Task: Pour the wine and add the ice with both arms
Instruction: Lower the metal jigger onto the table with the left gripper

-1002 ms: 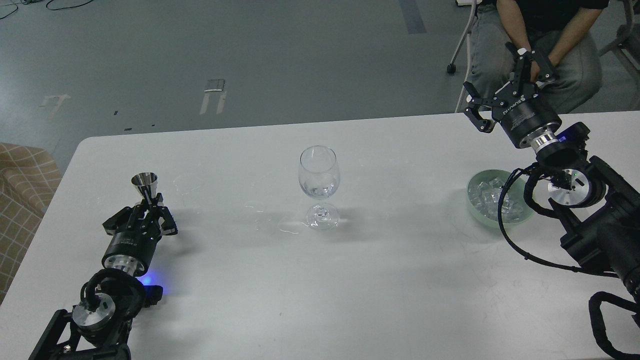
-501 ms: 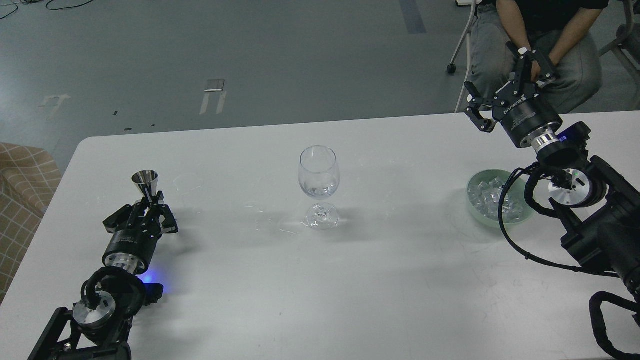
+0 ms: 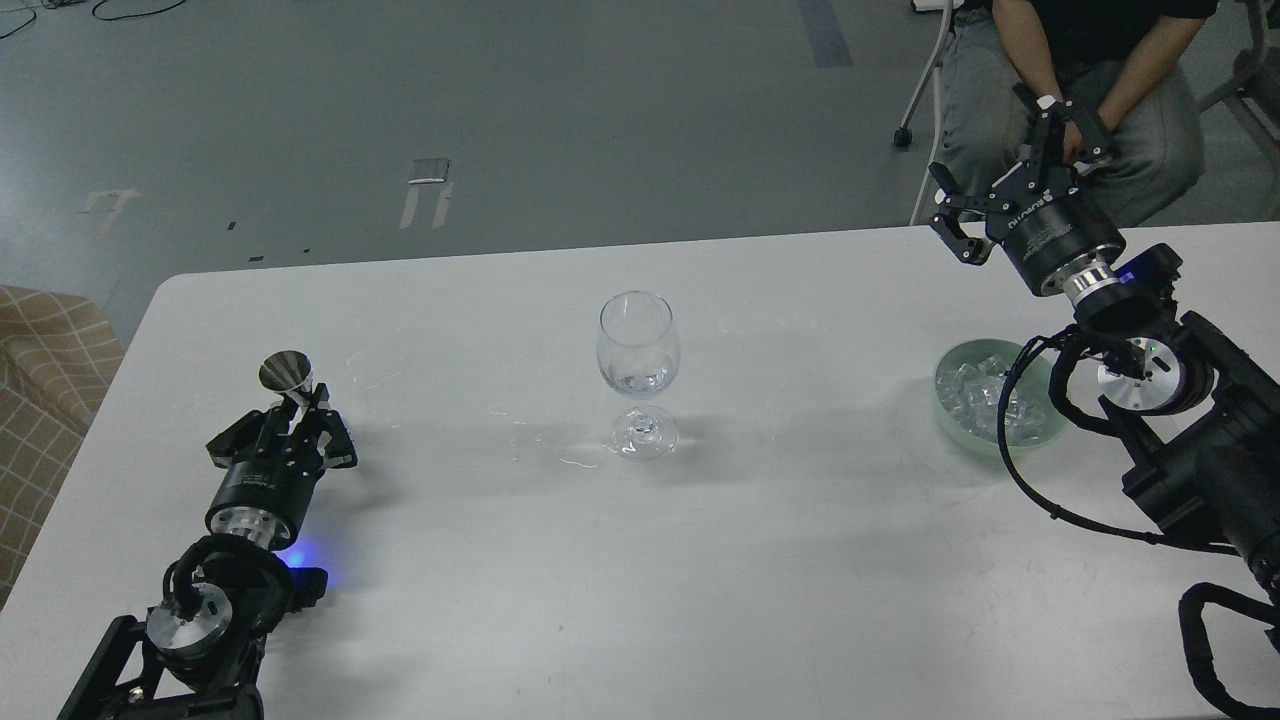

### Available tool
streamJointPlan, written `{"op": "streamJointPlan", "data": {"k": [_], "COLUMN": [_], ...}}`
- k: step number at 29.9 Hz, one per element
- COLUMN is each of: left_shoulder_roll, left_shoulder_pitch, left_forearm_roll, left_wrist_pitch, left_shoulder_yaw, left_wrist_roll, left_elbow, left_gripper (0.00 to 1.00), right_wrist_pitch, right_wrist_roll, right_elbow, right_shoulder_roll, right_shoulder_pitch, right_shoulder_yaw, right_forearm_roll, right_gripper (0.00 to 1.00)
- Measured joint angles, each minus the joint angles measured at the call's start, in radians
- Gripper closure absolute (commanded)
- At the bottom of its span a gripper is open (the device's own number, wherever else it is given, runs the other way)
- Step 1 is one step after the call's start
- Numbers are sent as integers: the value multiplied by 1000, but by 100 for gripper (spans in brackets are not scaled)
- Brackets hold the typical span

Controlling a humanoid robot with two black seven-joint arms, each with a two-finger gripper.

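A clear stemmed wine glass (image 3: pixel 638 350) stands upright at the table's middle, with a little colourless wine (image 3: pixel 636 381) in its bowl. My left gripper (image 3: pixel 298 408) lies low on the table at the left, shut on the stem of a small steel measuring cup (image 3: pixel 285 370), which is tilted with its mouth turned toward me. The ice (image 3: pixel 975 395) is heaped in a pale green bowl (image 3: pixel 1003 444) at the right. My right gripper (image 3: pixel 985 140) is open and empty, raised above the table's far right edge, beyond the bowl.
A seated person (image 3: pixel 1090 50) is just behind my right gripper, beyond the far edge of the white table (image 3: pixel 800 560). Wet streaks (image 3: pixel 560 452) lie on the table left of the glass foot. A plaid seat (image 3: pixel 45 350) stands off the table's left edge.
The measuring cup in my left gripper has tipped from upright to tilted, its mouth now facing me. My right gripper has not moved.
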Motion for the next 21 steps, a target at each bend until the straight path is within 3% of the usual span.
{"op": "streamJointPlan", "data": {"k": [11, 19, 21], "left_shoulder_roll": [0, 0, 0], "left_shoulder_pitch": [1, 2, 2], "left_forearm_roll": [24, 26, 27], "left_wrist_pitch": [0, 0, 0], "left_shoulder_yaw": [1, 1, 3], "left_wrist_roll": [0, 0, 1], "left_elbow": [0, 0, 0], "left_gripper": [71, 64, 58], "right_wrist_pitch": [0, 0, 0], "right_wrist_roll": [0, 0, 0], "right_elbow": [0, 0, 1], "right_shoulder_roll": [0, 1, 1], "right_shoulder_pitch": [0, 0, 0], "right_shoulder_yaw": [0, 0, 0], "right_forearm_roll": [0, 0, 0], "right_gripper": [0, 0, 0]}}
